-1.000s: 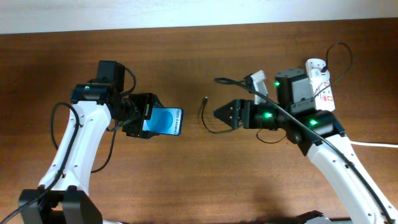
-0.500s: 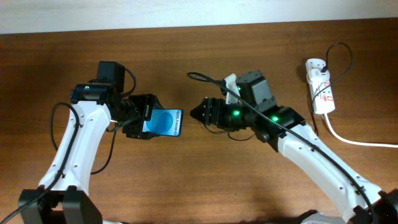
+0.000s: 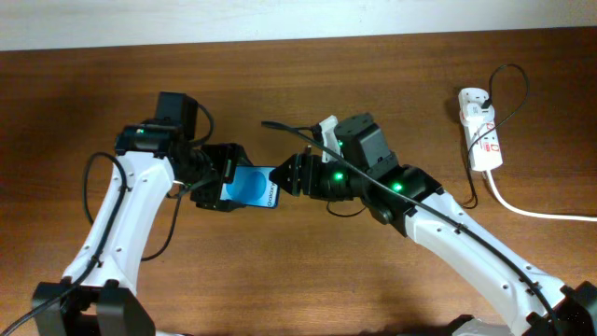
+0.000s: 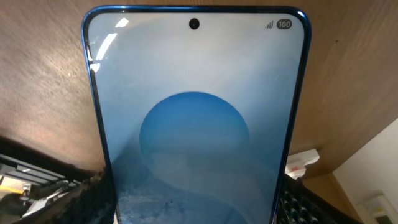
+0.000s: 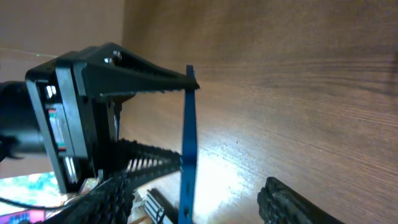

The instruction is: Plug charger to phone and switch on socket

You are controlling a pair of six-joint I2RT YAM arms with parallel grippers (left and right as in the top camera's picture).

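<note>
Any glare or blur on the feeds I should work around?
Overhead: even light, sharp; phone reads clearly. Left wrist: white glare streaks on the screen's upper left. Right wrist: bright sheen on the table beside the edge-on phone; its own fingers dark and soft.

Glossy glass-fronted phone [image 4: 196,124], matt grained wooden table [image 3: 280,271], white plastic socket [image 3: 480,126].

charger [image 5: 154,204] tip: not visible in the right wrist frame; seated in phone [image 3: 250,185] or not, can't tell. overhead, right gripper [image 3: 282,177] covers it. left wrist view crops phone's lower end. socket [image 3: 481,131] switches, counter's back-right corner: too small to read. white cord [image 3: 546,214] exits frame.
</note>
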